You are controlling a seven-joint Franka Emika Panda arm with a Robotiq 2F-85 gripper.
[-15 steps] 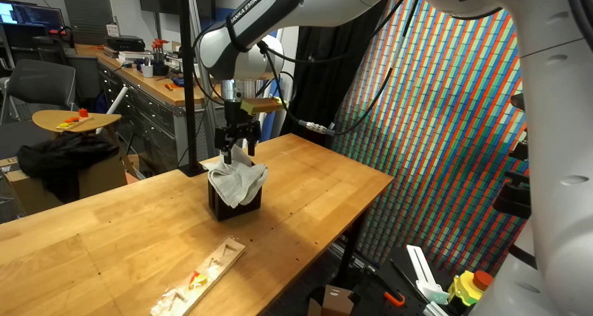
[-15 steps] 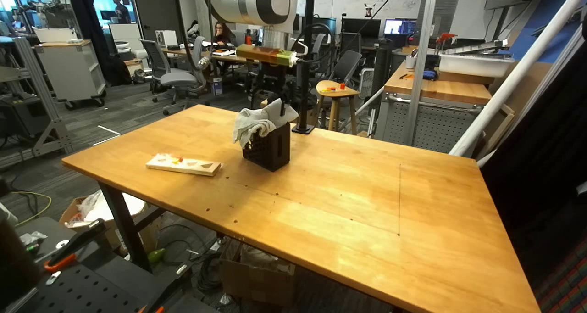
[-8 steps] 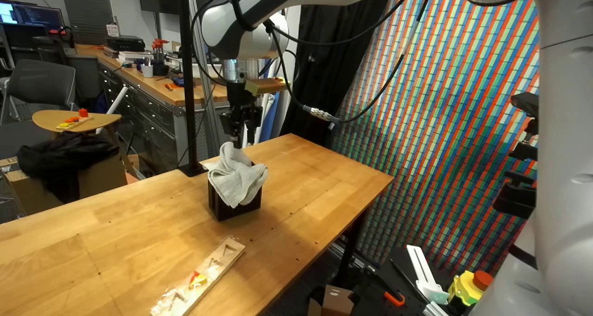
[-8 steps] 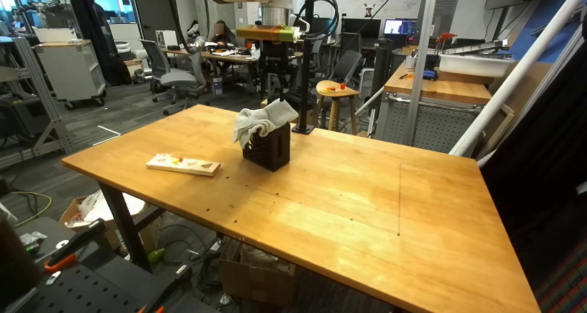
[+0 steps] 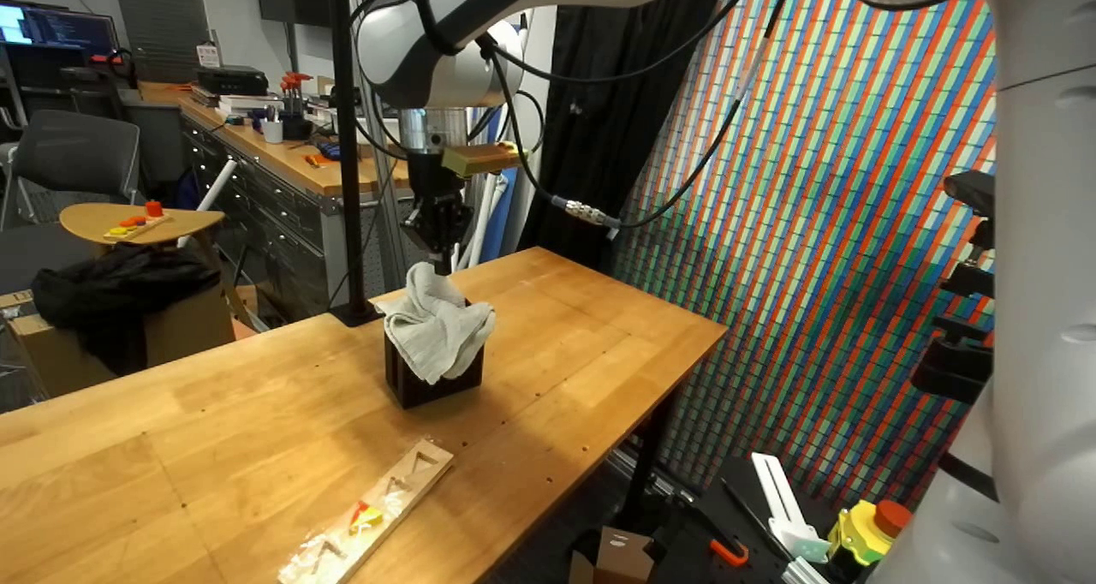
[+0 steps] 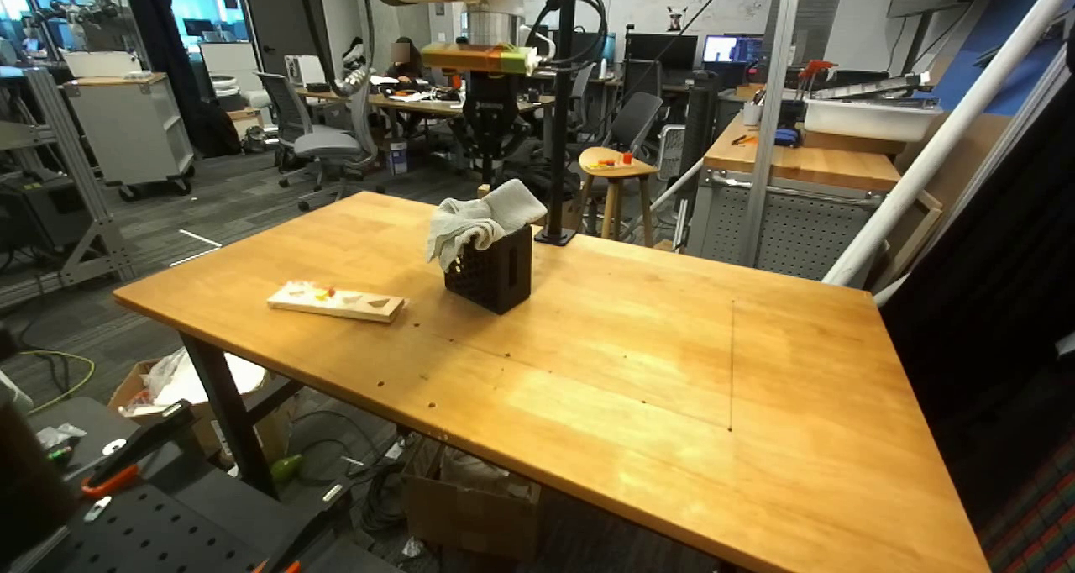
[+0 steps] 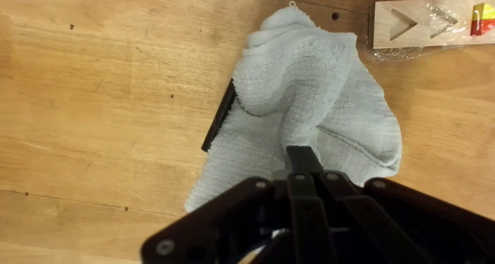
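Over the black basket [image 5: 424, 394], just above the pale grey cloth [image 5: 441, 336] draped on it, hangs the gripper [image 5: 442, 265], pointing down. Its jaws are drawn fully together, the 2 fingertips [image 7: 303, 159] meeting in 1 narrow tip. In the wrist view this tip overlaps the cloth; whether the 2 touch or stand just apart, I cannot tell.

The cloth lies crumpled across the basket's top, a soft fold running through its middle and 1 corner hanging down a side in an exterior view. In the wrist view a small loop [image 7: 292, 3] shows at its edge, and a dark length of the basket's rim [image 7: 219, 116] peeks out beside it. The basket stands upright on the wooden table [image 6: 630, 438], near the foot of a black post [image 6: 561, 136]; in an exterior view 1 of its walls shows rows of small holes.

Near the basket, a wooden strip [image 6: 348, 305] with triangular cutouts lies flat on the tabletop, partly wrapped in clear film [image 7: 406, 54], with something small in red and yellow [image 7: 483, 19] resting in or on it; which, I cannot tell.

Beyond the table, a wooden stool [image 5: 190, 220] bears small coloured pieces [image 5: 133, 222], and 1 person [image 6: 409, 70] sits at a desk [image 6: 428, 103]. In an exterior view a panel [image 5: 788, 250] of red, green and blue stripes rises beside the table, and a red-topped yellow button box [image 5: 860, 533] sits near the arm [image 5: 1040, 267].
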